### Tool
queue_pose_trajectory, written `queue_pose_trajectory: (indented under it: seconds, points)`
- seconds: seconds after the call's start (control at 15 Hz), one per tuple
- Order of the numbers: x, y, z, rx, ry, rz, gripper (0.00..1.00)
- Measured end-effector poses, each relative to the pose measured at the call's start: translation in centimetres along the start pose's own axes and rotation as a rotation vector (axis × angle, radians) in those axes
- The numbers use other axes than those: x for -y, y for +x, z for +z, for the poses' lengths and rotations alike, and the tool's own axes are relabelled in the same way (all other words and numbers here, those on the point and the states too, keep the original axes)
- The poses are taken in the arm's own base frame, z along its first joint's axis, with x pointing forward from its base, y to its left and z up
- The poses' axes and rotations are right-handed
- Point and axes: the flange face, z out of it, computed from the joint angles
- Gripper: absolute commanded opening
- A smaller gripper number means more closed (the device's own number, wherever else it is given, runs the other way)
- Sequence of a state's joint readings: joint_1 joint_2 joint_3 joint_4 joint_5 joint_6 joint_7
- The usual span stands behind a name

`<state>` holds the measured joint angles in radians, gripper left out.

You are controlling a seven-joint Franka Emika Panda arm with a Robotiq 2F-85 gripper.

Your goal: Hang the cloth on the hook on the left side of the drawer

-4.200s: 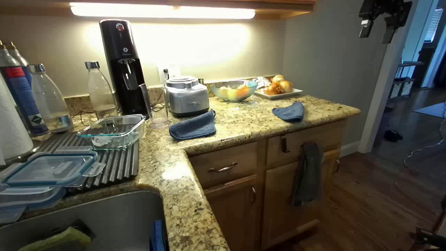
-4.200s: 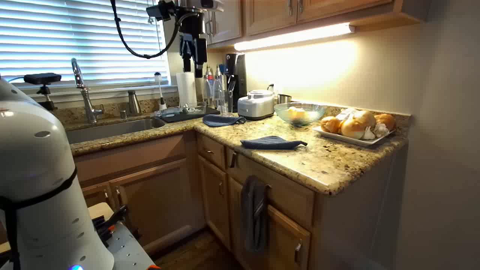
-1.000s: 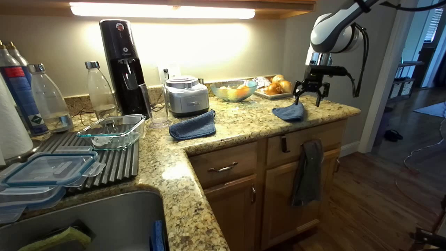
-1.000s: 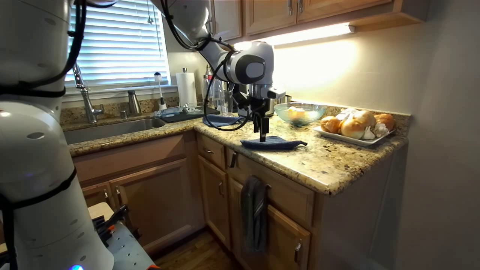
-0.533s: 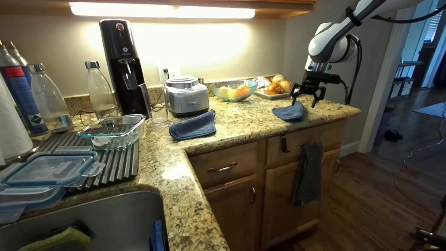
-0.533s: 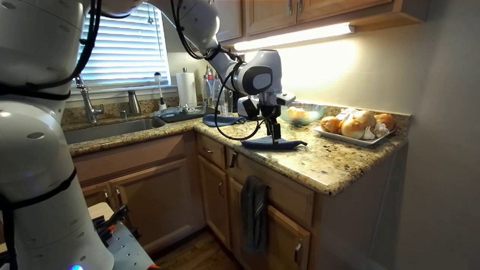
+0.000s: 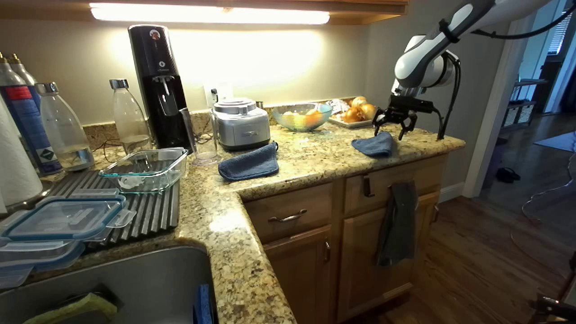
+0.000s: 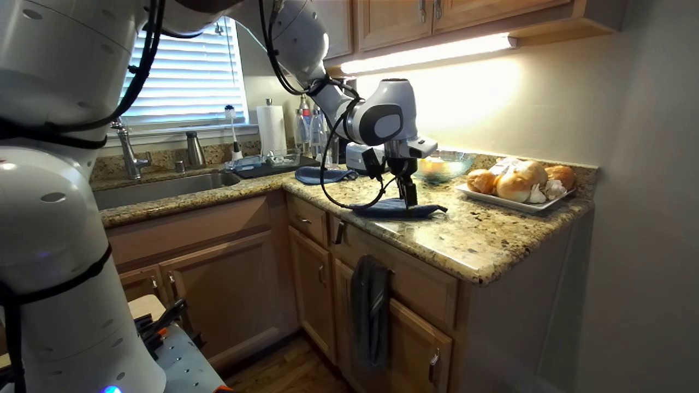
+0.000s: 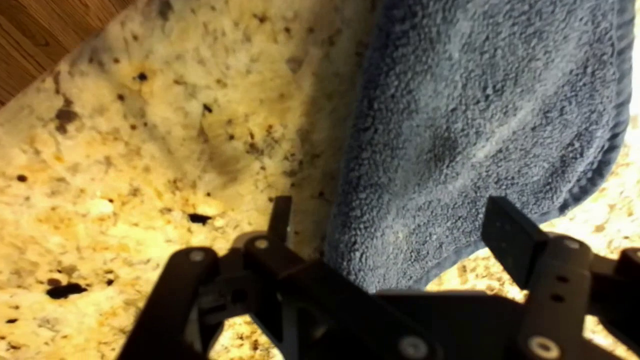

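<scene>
A folded blue cloth (image 7: 373, 146) lies on the granite counter near its front edge. It also shows in an exterior view (image 8: 379, 209) and fills the right part of the wrist view (image 9: 450, 115). My gripper (image 7: 389, 135) is open and empty, low over this cloth. In the wrist view the gripper (image 9: 389, 200) has one finger over bare counter and one over the cloth's edge, with cloth between them. Whether the fingertips touch it, I cannot tell. A dark hook (image 7: 368, 186) is on the left of the drawer front (image 7: 382, 177). It shows in an exterior view (image 8: 339, 232).
A grey towel (image 7: 397, 225) hangs on the same drawer, right of the hook. A second blue cloth (image 7: 249, 164) lies farther left on the counter. A glass bowl (image 7: 302, 118), a plate of onions (image 8: 519, 204) and a silver appliance (image 7: 243, 126) stand behind. The counter edge (image 8: 431, 254) is close.
The arm has swung in over the counter and come down to the near blue cloth. In the last second it has sunk and shifted slightly. The gripper stays open; the cloths have not moved.
</scene>
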<state>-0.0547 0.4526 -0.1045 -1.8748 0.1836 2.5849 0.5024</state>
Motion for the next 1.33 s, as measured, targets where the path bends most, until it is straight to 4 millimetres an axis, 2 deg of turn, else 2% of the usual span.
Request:
queue_pose_trajectory:
  seconds: [0.07,0.13,0.2,0.33,0.4,0.53,0.6,0.73,0.87,1.0,1.13,1.2,1.33]
  points:
    - [0.0,0.2,0.0,-0.006,0.001,0.007,0.87]
    - [0.0,0.4,0.0,-0.011,0.001,0.014,0.69]
    - [0.1,0.6,-0.1,-0.014,0.002,0.02,0.62]
    - [0.2,0.7,-0.2,-0.017,0.004,0.029,0.55]
    - [0.3,0.7,-0.2,-0.018,0.005,0.03,0.56]
    - [0.4,0.7,-0.2,-0.018,0.006,0.031,0.81]
    - [0.4,0.6,-0.2,-0.018,0.005,0.031,0.88]
    - [0.4,0.6,-0.2,-0.019,0.003,0.032,0.96]
    - [0.3,0.7,-0.1,-0.02,0.001,0.036,1.0]
    - [0.2,0.7,0.0,-0.019,-0.002,0.044,1.0]
    - [0.3,0.8,0.2,-0.019,-0.004,0.051,0.96]
    - [0.3,0.8,0.4,-0.019,-0.006,0.054,0.91]
    - [0.3,1.0,0.9,-0.02,-0.01,0.064,0.7]
